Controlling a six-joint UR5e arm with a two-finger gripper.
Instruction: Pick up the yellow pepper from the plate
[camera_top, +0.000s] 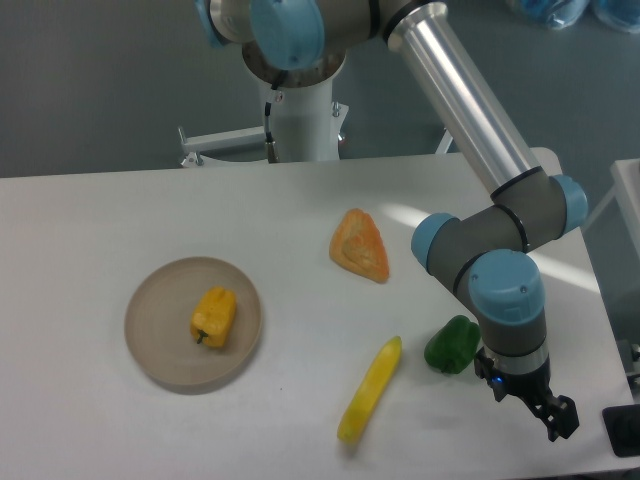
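end effector (548, 413), yellow pepper (214, 316) well apart

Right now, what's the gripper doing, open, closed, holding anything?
Gripper: holding nothing, far from the yellow pepper; open.

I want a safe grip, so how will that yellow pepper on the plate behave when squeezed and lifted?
The yellow pepper looks stiff and probably light. Lying on its side on the plate, its lobed, glossy skin could slip or roll between the fingers.

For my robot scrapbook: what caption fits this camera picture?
Yellow pepper waits on the plate while the claw hangs far off beside a green pepper.
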